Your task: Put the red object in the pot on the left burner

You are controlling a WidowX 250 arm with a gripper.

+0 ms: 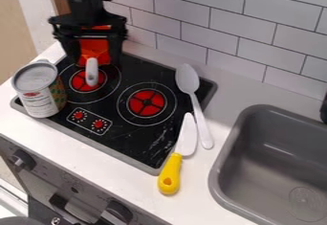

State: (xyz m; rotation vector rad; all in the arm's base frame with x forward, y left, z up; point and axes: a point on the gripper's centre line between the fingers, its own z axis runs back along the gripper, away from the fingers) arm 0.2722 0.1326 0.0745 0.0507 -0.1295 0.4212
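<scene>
The gripper (97, 62) has its jaws wide apart; the small white thing (93, 50), maybe a handle, is between them, near the stove top's (131, 140) back left corner; line up straight, then squeeze gently.

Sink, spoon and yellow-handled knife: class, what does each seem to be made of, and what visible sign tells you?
Sink: probably matt grey plastic; its surface is dull, with soft highlights.
Spoon: pale grey, faintly glossy, likely plastic, though painted metal is possible.
Yellow-handled knife: apparently smooth plastic; the handle is evenly bright yellow, the blade opaque white.
</scene>
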